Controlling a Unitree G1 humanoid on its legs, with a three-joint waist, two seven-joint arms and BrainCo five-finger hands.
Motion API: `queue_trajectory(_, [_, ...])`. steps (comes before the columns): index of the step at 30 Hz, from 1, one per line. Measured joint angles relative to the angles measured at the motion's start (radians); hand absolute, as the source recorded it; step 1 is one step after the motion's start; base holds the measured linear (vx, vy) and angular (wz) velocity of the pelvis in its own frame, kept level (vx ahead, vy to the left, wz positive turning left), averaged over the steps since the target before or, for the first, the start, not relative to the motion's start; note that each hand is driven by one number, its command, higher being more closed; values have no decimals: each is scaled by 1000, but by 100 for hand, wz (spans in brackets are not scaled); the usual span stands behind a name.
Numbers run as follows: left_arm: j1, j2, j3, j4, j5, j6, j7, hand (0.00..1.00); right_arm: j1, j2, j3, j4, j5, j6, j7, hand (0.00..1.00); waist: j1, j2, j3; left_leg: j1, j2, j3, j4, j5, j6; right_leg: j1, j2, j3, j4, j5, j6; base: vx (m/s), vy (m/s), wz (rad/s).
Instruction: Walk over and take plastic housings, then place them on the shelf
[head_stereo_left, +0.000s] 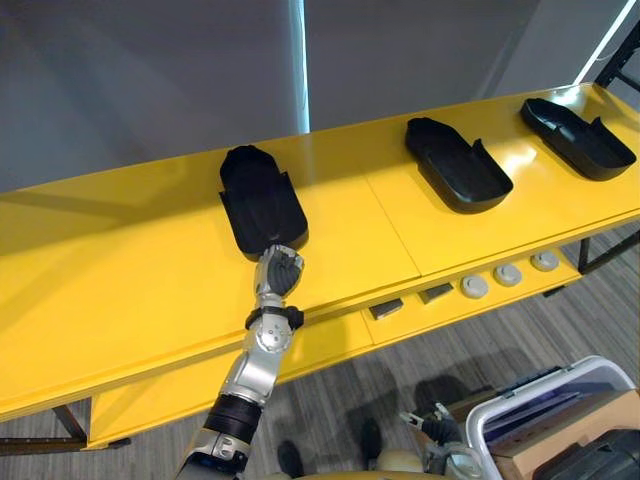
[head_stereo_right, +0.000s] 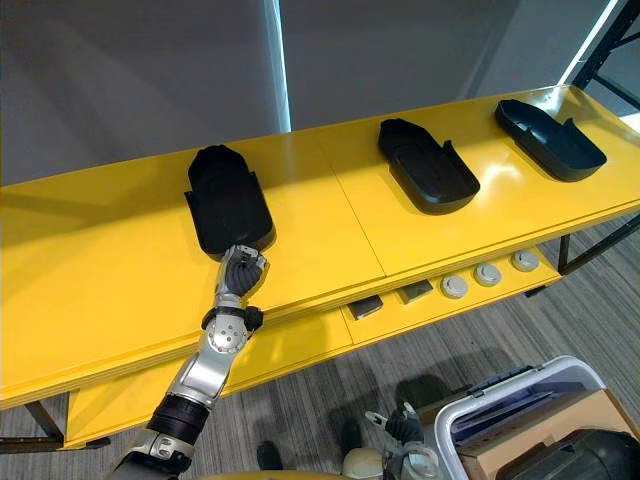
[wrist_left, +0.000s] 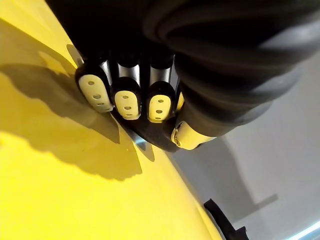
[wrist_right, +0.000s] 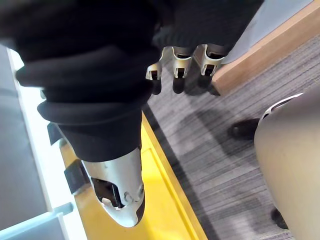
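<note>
The left hand (head_stereo_left: 279, 270) is stretched out over the yellow shelf (head_stereo_left: 120, 270). Its fingers are curled around the near end of the left housing (head_stereo_left: 258, 195). In the left wrist view the dark rim sits between the fingertips (wrist_left: 126, 102) and the thumb, so the hand is closed on this housing. The rest of the housing lies flat on the shelf, beyond the fingers.

Well to the right of this hand, the middle housing (head_stereo_left: 455, 165) lies on the same shelf. Further to the right, near the end of the shelf, lies the right housing (head_stereo_left: 575, 138). No hand touches these two.

The right hand (wrist_right: 179, 60) hangs low, over the floor in front of the shelf. Its fingers are relaxed and hold nothing. Just to the right of it stands a clear bin (head_stereo_left: 540, 383). Something dark lies in it, but what it is cannot be told.

As a judgement, the task looks well advanced: three housings are on the shelf. For the left one, what seems to remain is to open the fingers and draw the arm back. Whether more housings wait in the bin cannot be said.
</note>
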Motion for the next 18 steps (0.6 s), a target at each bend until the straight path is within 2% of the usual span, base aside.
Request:
queue_trajectory(4, [0, 0, -3, -8, -38, -4, -1, 100, 0, 0, 0, 0, 0, 0, 0, 0, 0, 2, 1, 4, -1, -7, 0, 0, 0, 12, -1, -6, 0, 0, 0, -1, -1, 4])
queue_trajectory(7, [8, 10, -13, -117, -67, -9, -3, 100, -2, -1, 0, 1, 0, 0, 0, 0, 4, 5, 3, 5, -2, -12, 1, 1, 1, 15, -3, -11, 0, 0, 0, 0, 0, 5])
queue_trajectory(9, [13, 21, -28, -251, -96, -35, -4, 100, -1, -3, -1, 3, 1, 0, 0, 0, 6, 7, 2, 3, -3, -18, 5, 1, 1, 16, -4, -8, 0, 0, 0, -3, -2, 7])
queue_trajectory(11, [18, 42, -11, -442, -130, -102, -3, 100, -3, -5, -1, 6, 1, 0, 0, 0, 9, 9, 1, 2, -3, -28, 6, 1, 1, 17, -4, -11, 6, -1, 1, -9, -9, 8])
queue_trajectory(12, [23, 45, 1, -481, -146, -122, -3, 100, -4, -6, -1, 7, 1, 0, 0, 0, 8, 10, 0, 3, -3, -29, 6, 1, 1, 18, -4, -12, 6, -1, 1, -6, -9, 5])
queue_trajectory(13, [37, 49, 34, -548, -194, -164, 0, 100, -4, -9, -1, 10, 1, 0, 0, 0, 9, 14, -2, 5, -4, -32, 6, 1, 1, 20, -5, -13, 6, -1, 1, -5, -7, 3])
queue_trajectory(14, [46, 49, 60, -576, -212, -179, 1, 100, -4, -12, -1, 13, 1, 0, 1, 0, 9, 17, -2, 6, -4, -34, 6, 1, 1, 23, -5, -14, 6, -1, 1, -13, -10, 7])
queue_trajectory(17, [87, 48, 259, -642, -325, -250, 34, 100, -9, -28, -6, 41, 0, 0, 1, 0, 25, 28, -6, 19, -4, -51, 6, 1, 1, 43, -5, -30, 8, -6, -1, -39, -15, 16])
queue_trajectory(18, [103, 42, 359, -642, -385, -274, 65, 100, -10, -31, -25, 49, 0, 1, 1, 0, 38, 31, -8, 19, -4, -63, 5, 1, 1, 47, -4, -39, 9, -8, -2, -60, -22, 24])
